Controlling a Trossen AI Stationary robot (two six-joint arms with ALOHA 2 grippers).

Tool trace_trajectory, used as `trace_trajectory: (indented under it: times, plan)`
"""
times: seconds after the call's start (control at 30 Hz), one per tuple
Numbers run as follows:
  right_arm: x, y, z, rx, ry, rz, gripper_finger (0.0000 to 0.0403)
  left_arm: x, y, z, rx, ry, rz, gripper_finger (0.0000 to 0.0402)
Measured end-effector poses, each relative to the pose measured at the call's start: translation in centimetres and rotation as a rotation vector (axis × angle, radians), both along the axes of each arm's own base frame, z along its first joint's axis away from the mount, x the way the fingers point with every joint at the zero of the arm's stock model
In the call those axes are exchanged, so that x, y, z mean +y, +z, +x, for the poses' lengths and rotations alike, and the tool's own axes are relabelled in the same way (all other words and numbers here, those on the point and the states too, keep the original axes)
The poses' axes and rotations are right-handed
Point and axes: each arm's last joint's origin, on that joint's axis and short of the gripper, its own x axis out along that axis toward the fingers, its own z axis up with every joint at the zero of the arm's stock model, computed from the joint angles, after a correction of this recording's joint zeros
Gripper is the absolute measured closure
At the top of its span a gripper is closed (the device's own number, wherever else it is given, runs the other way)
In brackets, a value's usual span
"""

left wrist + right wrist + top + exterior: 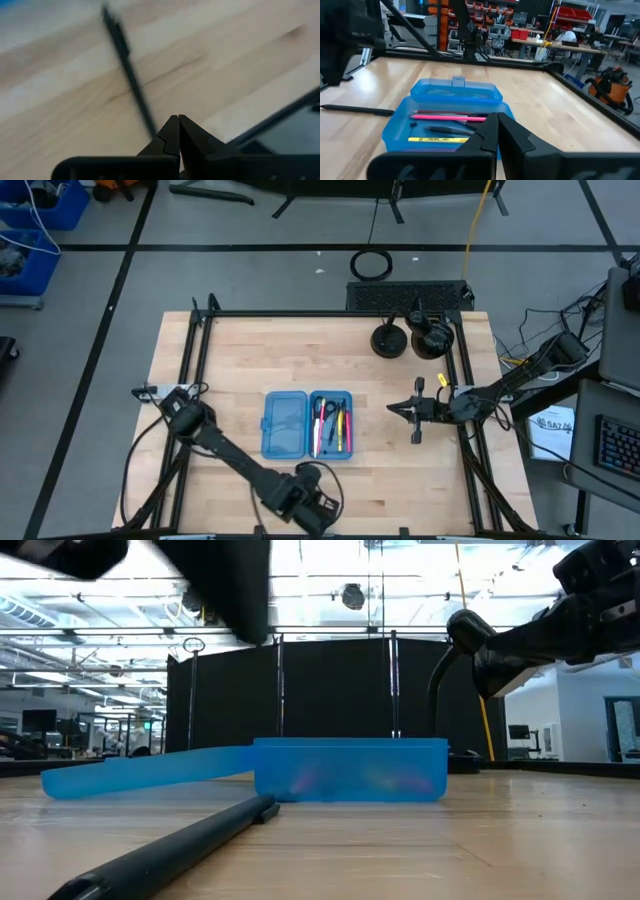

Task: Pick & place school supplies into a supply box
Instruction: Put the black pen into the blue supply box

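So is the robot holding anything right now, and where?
Nothing, it seems. The left gripper and right gripper are both shut with nothing between them. The black pen lies on the table beside the left one.

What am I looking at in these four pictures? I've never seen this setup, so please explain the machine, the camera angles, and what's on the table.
Two dark robot arms work at a wooden table. One picture looks straight down, one looks level across the tabletop, and two come from cameras on the arms' wrists. In the middle lies an open blue supply box with a pink pen, a yellow one and a dark one inside. A black pen lies loose on the wood near the left gripper. The right gripper hovers beside the box. Both have fingers shut, holding nothing.
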Motion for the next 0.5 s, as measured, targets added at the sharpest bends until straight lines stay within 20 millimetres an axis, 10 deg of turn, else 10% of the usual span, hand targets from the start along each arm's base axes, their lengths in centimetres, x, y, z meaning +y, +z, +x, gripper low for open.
trace_trajectory:
  times: [0.23, 0.5]
  plan:
    - [0.0, 0.2, 0.0, -0.016, 0.001, -0.024, 0.0399, 0.9, -1.7, 1.0, 0.116, -0.089, -0.104, 0.0382]
    - [0.0, 0.2, 0.0, -0.012, 0.002, -0.049, 0.0399, 1.4, -1.8, 0.7, 0.176, -0.079, -0.102, 0.0248]
